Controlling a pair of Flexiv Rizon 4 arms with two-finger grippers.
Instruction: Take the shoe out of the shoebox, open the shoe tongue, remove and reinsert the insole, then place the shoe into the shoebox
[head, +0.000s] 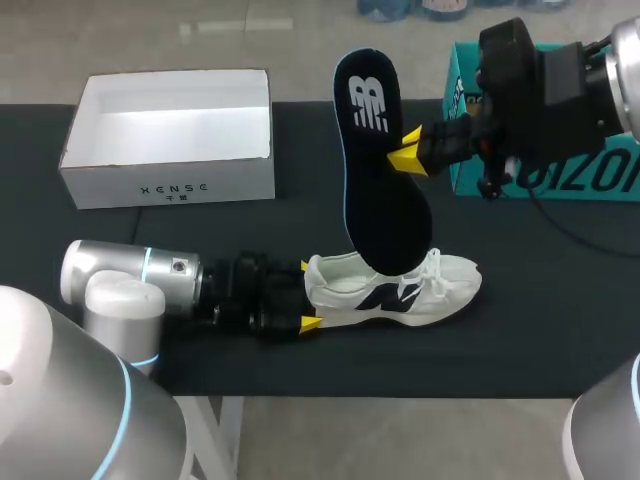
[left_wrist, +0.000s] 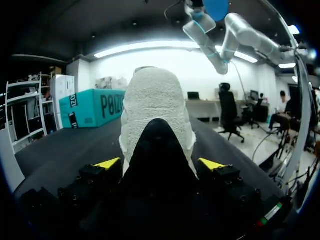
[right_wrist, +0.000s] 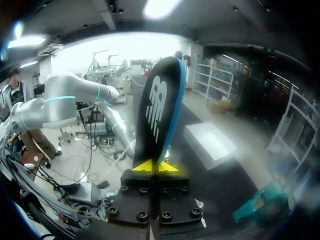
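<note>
- Shoe (head: 450, 282) upright near the table's (head: 250, 230) front edge, about mid-width, toe toward the right.
- Left end effector (head: 307, 294) clamped on the shoe's heel, one yellow tip on each side.
- Right end effector (head: 407, 150) pinched narrow on the insole (head: 375, 130), held upright above the shoe.
- Open white shoebox (head: 170, 180) at the back-left corner, well apart from the shoe.
- Teal box (head: 462, 100) at the back-right edge.

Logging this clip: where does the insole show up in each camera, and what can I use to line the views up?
Head view: insole raised mid-picture, held by the right gripper above the shoe.
Left wrist view: cannot make it out; the shoe's heel fills the left gripper.
Right wrist view: insole stands up from the right gripper.
Shared landmark: the teal box, in all three.
</note>
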